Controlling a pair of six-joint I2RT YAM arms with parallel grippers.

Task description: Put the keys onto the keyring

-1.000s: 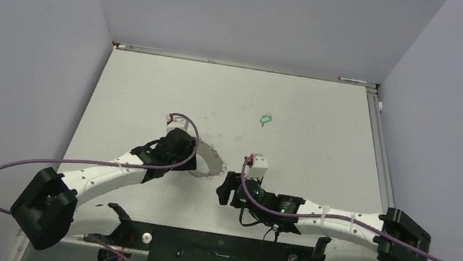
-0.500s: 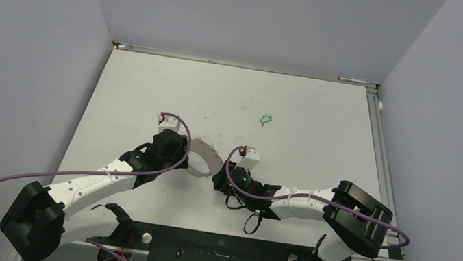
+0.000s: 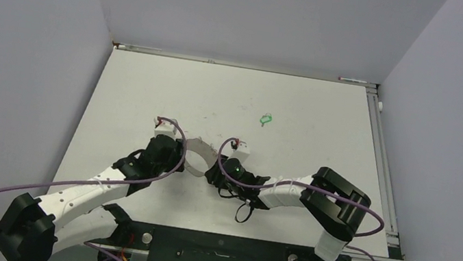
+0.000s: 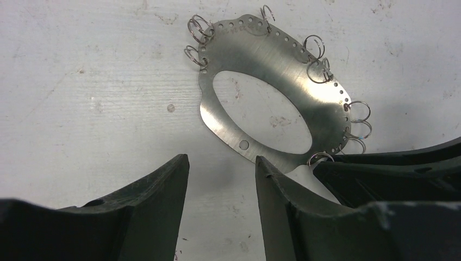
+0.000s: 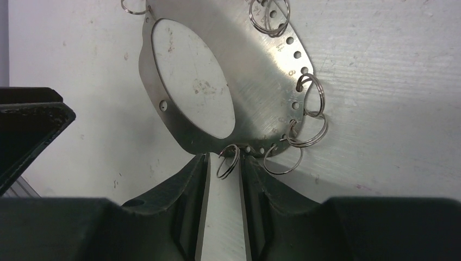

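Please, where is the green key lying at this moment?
In the top view, the green key lies on the bare table, farther back than the keyring and to its right, touching nothing else.

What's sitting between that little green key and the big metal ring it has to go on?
Nothing visible. The green key lies alone farther back on the table, and only bare surface separates it from the keyring, which lies nearer the arms.
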